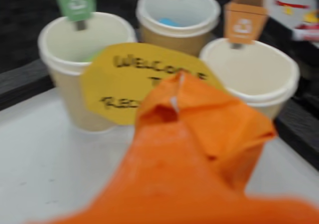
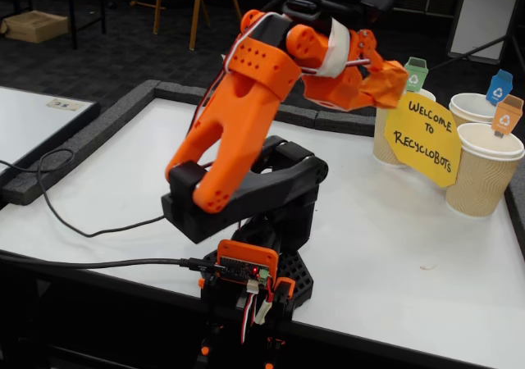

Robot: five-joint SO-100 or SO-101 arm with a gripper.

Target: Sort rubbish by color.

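While the wrist view is blurred, an orange wad (image 1: 199,129) fills its lower half, seemingly pinched in the gripper (image 1: 175,102) — I cannot tell for certain. Beyond stand three cups; the orange-tagged cup (image 1: 254,74) sits right, and the middle cup (image 1: 178,17) shows something light blue inside. From the fixed view, the gripper (image 2: 390,78) hovers high near the yellow sign (image 2: 425,137) — carrying seems underway; next, clear the sign and reach rightward to the orange-tagged cup
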